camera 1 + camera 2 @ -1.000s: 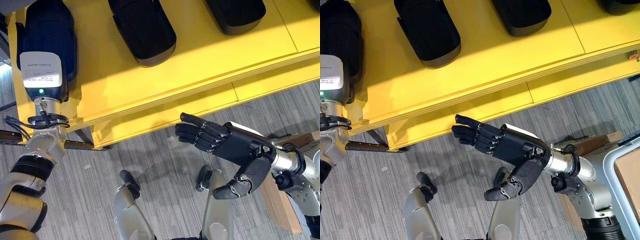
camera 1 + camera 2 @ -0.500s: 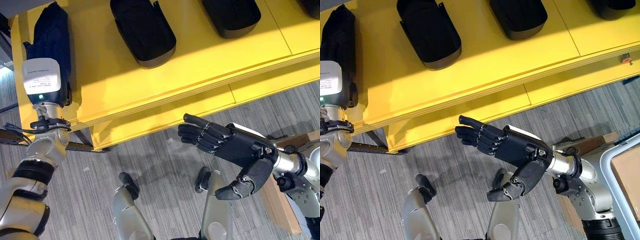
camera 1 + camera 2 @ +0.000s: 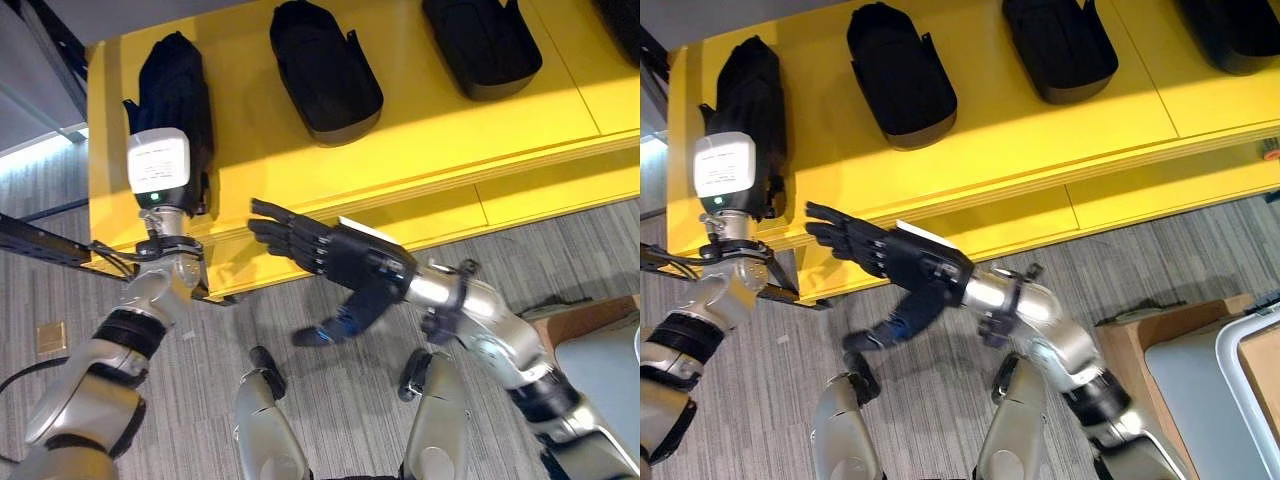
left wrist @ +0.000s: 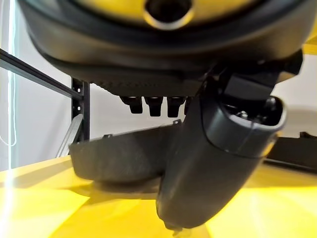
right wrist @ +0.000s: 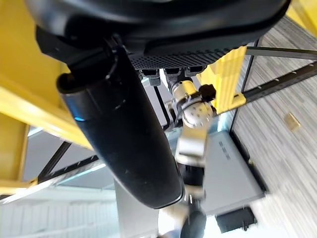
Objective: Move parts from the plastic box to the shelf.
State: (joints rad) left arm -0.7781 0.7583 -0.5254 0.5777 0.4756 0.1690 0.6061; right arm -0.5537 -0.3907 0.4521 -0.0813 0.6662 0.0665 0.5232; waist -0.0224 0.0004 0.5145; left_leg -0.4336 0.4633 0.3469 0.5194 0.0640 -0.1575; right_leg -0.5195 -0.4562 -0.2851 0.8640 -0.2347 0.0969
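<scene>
A black tray-like part (image 3: pixel 180 65) lies at the left end of the yellow shelf (image 3: pixel 420 130). My left hand (image 4: pixel 213 158) is on it, thumb in front of the part's wall (image 4: pixel 119 158) and fingers stretched over its rim. My right hand (image 3: pixel 345 260) hangs open and holds nothing in front of the shelf's front edge, fingers straight and pointing toward my left wrist. In the right wrist view its thumb (image 5: pixel 124 134) stands out, with the left wrist past it.
Further black parts (image 3: pixel 900 80) (image 3: pixel 1055 45) lie in a row along the shelf. A brown cardboard piece (image 3: pixel 1150 335) and a pale-rimmed plastic box (image 3: pixel 1200 390) stand on the floor at the lower right. A black frame rail (image 3: pixel 40 240) runs by the shelf's left end.
The whole view has shifted. My right hand has swung left along the shelf front, close to my left wrist. The left hand stays on the part at the shelf's left end.
</scene>
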